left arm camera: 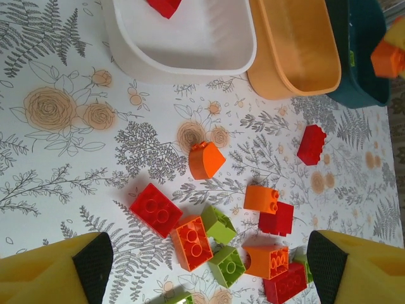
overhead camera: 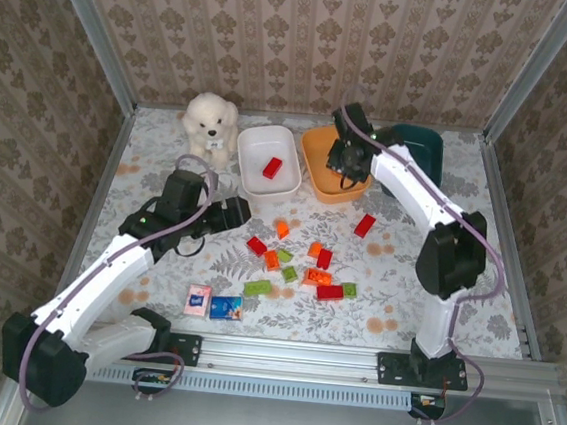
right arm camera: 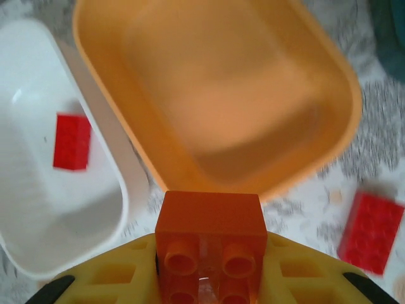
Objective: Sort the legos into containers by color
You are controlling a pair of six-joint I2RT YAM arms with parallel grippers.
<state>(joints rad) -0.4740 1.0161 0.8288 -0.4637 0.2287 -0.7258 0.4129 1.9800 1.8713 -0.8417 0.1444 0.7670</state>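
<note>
A white plush dog [overhead camera: 210, 123] sits at the back left of the floral table [overhead camera: 407, 285], beside the white tray [overhead camera: 259, 150]. A pink packet [overhead camera: 198, 300] and a blue packet [overhead camera: 225, 307] lie side by side near the front edge.

Three trays line the back. The white tray holds one red brick [overhead camera: 273, 167]. The orange tray [overhead camera: 311, 165] is in the middle. The teal tray [overhead camera: 425, 151] is partly hidden by the right arm.

The right gripper [right arm camera: 211, 278] hangs over the orange tray, jaws clamped on a studded orange brick [right arm camera: 211, 244].

The loose legos [overhead camera: 303, 270], red, orange and lime green, lie scattered mid-table. A lone red one [overhead camera: 365, 225] lies apart to the right.

The left gripper [left arm camera: 210, 259] hovers over the scatter, jaws wide apart and holding nothing.
</note>
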